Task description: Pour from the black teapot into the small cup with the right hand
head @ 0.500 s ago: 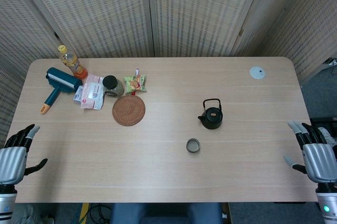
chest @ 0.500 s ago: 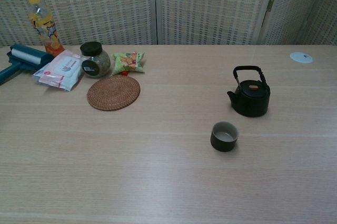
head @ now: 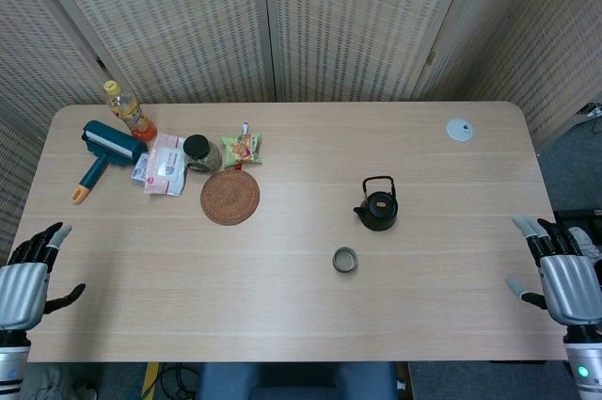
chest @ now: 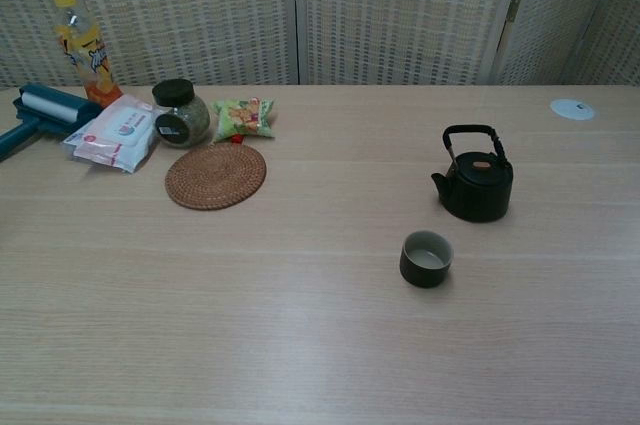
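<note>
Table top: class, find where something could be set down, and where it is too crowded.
Bare wood runs along the near edge of the table, between the woven mat and the black teapot, and from the teapot to the white disc. The far-left corner, around the bottle and lint roller, is crowded.

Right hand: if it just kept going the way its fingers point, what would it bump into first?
The right hand points up along the table's right edge, so it probably meets nothing. The black teapot and small cup sit well off to its left.
</note>
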